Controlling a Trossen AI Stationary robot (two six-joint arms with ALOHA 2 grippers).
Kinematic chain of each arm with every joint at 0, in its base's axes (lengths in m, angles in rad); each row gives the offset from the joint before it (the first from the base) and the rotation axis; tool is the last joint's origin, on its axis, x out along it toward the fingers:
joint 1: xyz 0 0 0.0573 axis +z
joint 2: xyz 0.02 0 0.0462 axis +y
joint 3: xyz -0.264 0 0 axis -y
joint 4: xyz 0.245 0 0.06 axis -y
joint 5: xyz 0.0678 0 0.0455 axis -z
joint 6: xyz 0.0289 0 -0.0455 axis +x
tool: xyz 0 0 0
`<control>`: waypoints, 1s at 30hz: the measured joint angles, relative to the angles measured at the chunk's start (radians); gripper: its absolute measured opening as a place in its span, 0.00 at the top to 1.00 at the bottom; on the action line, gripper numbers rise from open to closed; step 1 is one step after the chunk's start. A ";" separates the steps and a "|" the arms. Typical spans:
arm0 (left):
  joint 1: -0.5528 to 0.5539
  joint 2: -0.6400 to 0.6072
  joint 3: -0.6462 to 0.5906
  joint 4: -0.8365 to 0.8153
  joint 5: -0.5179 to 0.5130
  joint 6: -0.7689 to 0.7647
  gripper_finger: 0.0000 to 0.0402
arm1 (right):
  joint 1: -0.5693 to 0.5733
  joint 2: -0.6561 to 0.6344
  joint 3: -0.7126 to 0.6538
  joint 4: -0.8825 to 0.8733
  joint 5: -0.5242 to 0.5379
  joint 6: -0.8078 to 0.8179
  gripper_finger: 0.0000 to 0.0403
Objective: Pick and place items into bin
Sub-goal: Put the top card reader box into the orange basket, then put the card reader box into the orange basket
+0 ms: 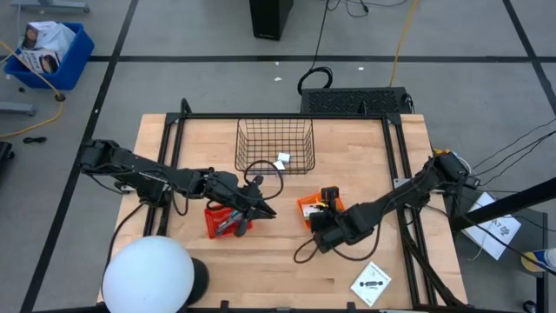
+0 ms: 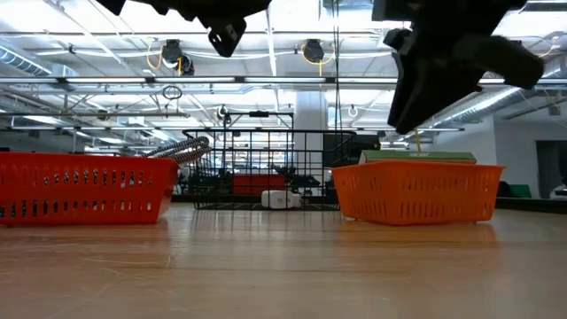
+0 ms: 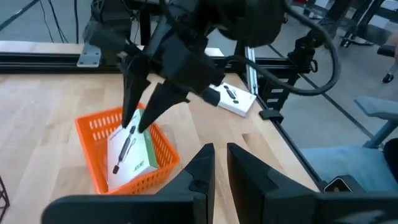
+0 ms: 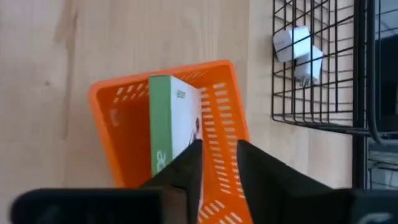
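Five task items appeared at this moment, spread over three baskets and the bare desk [image 1: 365,165]. Two small white cubes [image 4: 297,52] lay touching inside the black wire basket [image 1: 261,130], which stood midway along the desk's far edge. In the middle of the desk stood an orange basket [image 1: 306,205], and in it a white card [image 3: 132,149] with a green side leaned on edge, a slim black part on its face. A second white card [image 1: 373,283] lay flat near the desk's near right corner, well apart from every basket. We found the grey-blue tool [image 1: 234,224] in the red basket [image 1: 215,222], left of the orange one.

The right claw [image 3: 144,112] hung directly over the orange basket with its fingers [image 3: 130,93] spread, their tips down at the upper edge of the leaning card. We could not tell whether they touched it. In the right wrist view the gap between the fingers showed only the basket's wall.

The left claw [image 3: 216,167] hovered above the red basket, pointing toward the orange one. Its fingers were drawn almost together, only a thin slit apart, with nothing between them.

A white dome [image 1: 148,274] sat at the desk's near left corner.
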 joint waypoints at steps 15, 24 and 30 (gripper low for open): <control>-0.003 0.000 0.000 0.003 0.000 0.005 0.88 | -0.022 -0.003 -0.038 -0.002 -0.192 -0.021 1.00; -0.004 0.000 0.000 0.003 0.000 0.004 0.88 | 0.024 -0.091 -0.038 -0.034 -0.147 0.137 1.00; -0.008 -0.001 0.001 0.002 0.000 0.003 0.88 | 0.086 -0.172 -0.038 -0.030 -0.344 0.406 0.99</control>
